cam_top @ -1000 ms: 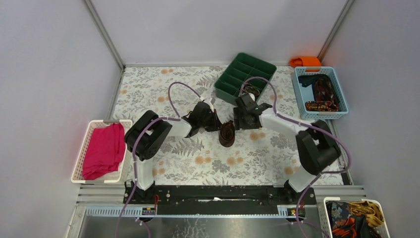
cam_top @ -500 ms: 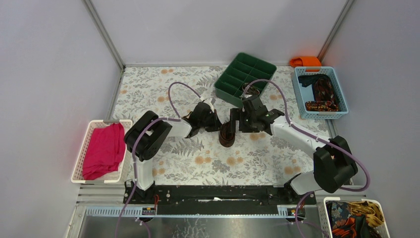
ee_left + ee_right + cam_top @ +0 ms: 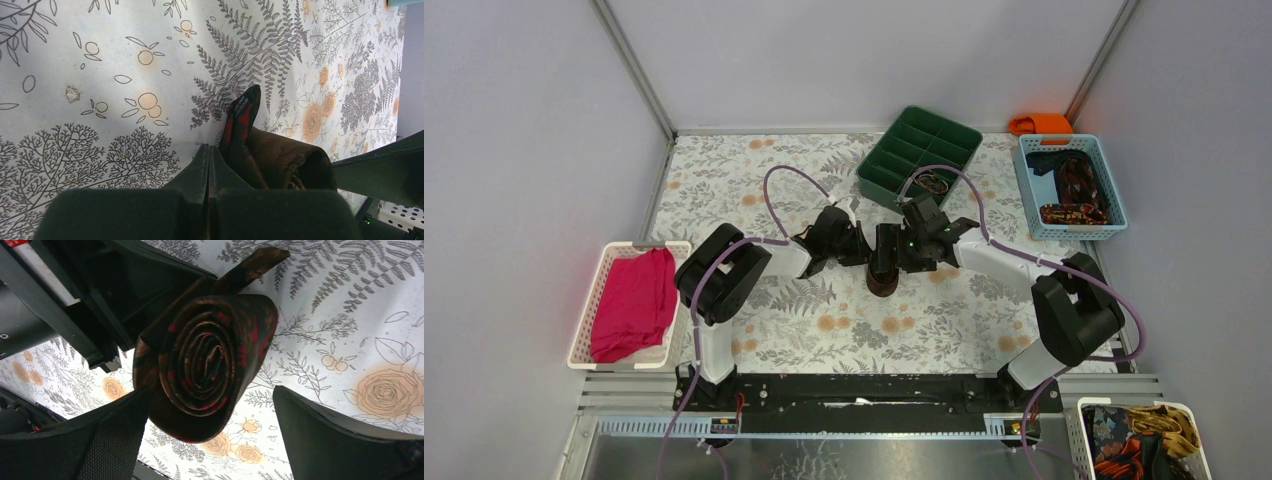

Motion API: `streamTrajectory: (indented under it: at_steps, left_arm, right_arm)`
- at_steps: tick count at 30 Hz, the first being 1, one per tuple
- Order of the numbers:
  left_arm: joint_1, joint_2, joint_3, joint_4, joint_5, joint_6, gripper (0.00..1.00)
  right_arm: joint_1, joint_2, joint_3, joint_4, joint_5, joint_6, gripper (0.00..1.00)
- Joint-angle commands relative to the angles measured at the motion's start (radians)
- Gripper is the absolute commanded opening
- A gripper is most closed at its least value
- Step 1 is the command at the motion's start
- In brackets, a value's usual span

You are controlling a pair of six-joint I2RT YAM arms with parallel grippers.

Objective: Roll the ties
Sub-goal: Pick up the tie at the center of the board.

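Brown-red tie point(image 3: 207, 360), tightly coiled, tail out

Both arms reach forward and bend inward, their wrists nearly meeting. The left gripper point(image 3: 208, 167) has its jaws pressed flat together; the right gripper point(image 3: 212, 392) holds its jaws spread wide apart.
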Motion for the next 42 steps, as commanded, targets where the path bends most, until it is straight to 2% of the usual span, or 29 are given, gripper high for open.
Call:
streamTrajectory:
  at_steps: [1, 6, 24, 34, 42]
  left_arm:
    - [-0.017, 0.055, -0.053, -0.182, -0.018, 0.044, 0.00]
    - [-0.017, 0.056, -0.057, -0.179, -0.015, 0.046, 0.00]
    - [-0.017, 0.072, -0.047, -0.175, -0.005, 0.047, 0.00]
    - [-0.017, 0.080, -0.047, -0.172, -0.001, 0.048, 0.00]
    - [-0.017, 0.086, -0.048, -0.169, 0.001, 0.051, 0.00]
  right_arm:
    - [0.029, 0.014, 0.054, 0.017, -0.018, 0.012, 1.00]
    - [0.030, -0.026, 0.029, 0.050, -0.007, 0.055, 1.00]
    - [0.074, 0.034, 0.090, 0.006, 0.012, 0.074, 1.00]
    - [0.112, 0.205, 0.175, -0.067, 0.201, 0.054, 1.00]
    - [0.128, 0.268, 0.189, -0.127, 0.435, 0.053, 1.00]
